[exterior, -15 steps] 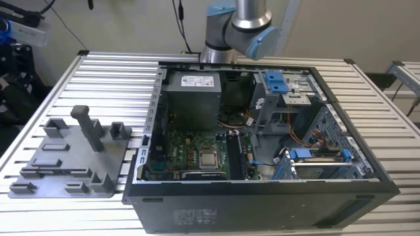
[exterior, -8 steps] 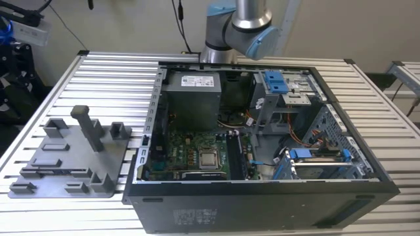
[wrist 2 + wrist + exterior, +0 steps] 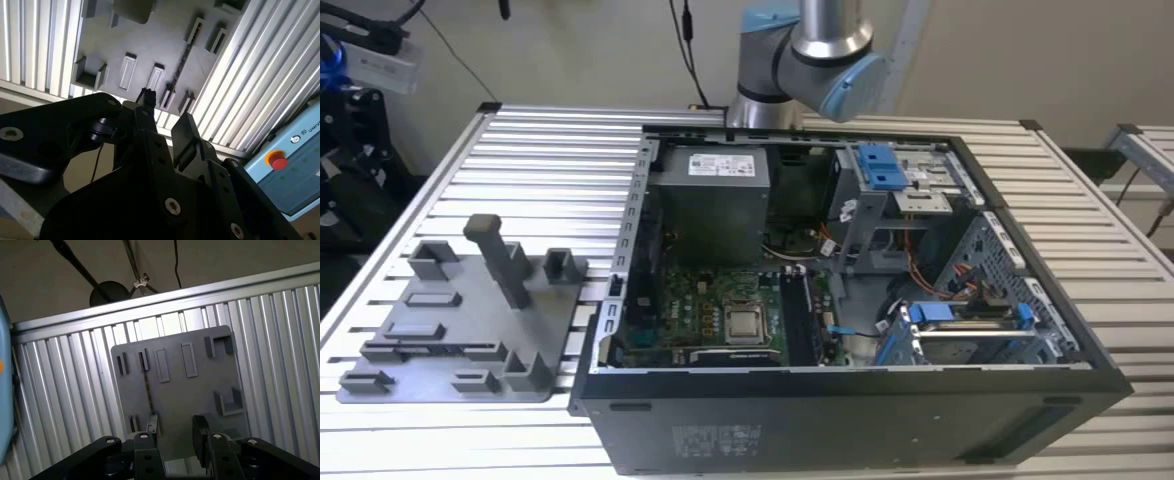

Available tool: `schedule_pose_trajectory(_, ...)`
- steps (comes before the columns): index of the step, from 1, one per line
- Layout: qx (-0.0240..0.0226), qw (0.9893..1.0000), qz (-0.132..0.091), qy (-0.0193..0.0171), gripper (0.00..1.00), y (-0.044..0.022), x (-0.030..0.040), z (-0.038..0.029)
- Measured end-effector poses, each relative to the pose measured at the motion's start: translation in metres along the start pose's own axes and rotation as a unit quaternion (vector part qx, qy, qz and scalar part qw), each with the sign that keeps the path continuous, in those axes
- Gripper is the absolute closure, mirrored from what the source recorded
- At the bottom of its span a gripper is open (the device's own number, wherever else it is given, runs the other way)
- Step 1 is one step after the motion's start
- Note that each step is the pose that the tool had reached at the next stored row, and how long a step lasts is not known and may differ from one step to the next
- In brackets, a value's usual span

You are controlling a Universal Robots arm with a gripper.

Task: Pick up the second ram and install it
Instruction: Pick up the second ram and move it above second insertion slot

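Gripper (image 3: 172,437) hangs empty, fingers (image 3: 201,435) apart, over the grey fixture plate (image 3: 200,390) where the second ram (image 3: 147,385) sits edge-on in its slots, so I reckon coming down slightly off-line could clip that thin stick and tip it.

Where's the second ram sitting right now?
In the first wrist view the second ram stands edge-on in the grey fixture plate. That plate lies on the slatted table, at the exterior view's left of the computer case.
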State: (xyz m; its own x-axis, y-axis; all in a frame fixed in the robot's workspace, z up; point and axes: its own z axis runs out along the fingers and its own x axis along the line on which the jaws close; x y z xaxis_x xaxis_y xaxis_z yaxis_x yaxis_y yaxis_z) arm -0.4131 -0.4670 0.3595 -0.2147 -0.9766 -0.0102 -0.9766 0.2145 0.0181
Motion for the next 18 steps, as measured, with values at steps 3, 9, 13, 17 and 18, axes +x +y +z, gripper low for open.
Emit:
schedule_pose_trajectory(3,-0.0001,1.0000,0.000,0.0000,0.58,0.0000,0.0000,0.0016)
schedule_pose_trajectory(9,-0.0016,1.0000,-0.004,0.0002,0.58,0.0002,0.0002,0.0077)
schedule_pose_trajectory(13,-0.0018,1.0000,-0.009,0.0003,0.58,0.0019,0.0006,0.0113)
schedule_pose_trajectory(17,-0.0018,0.9999,-0.012,0.0003,0.58,0.0036,0.0010,0.0142)
schedule_pose_trajectory(18,-0.0018,0.9999,-0.012,0.0003,0.58,0.0038,0.0010,0.0148)
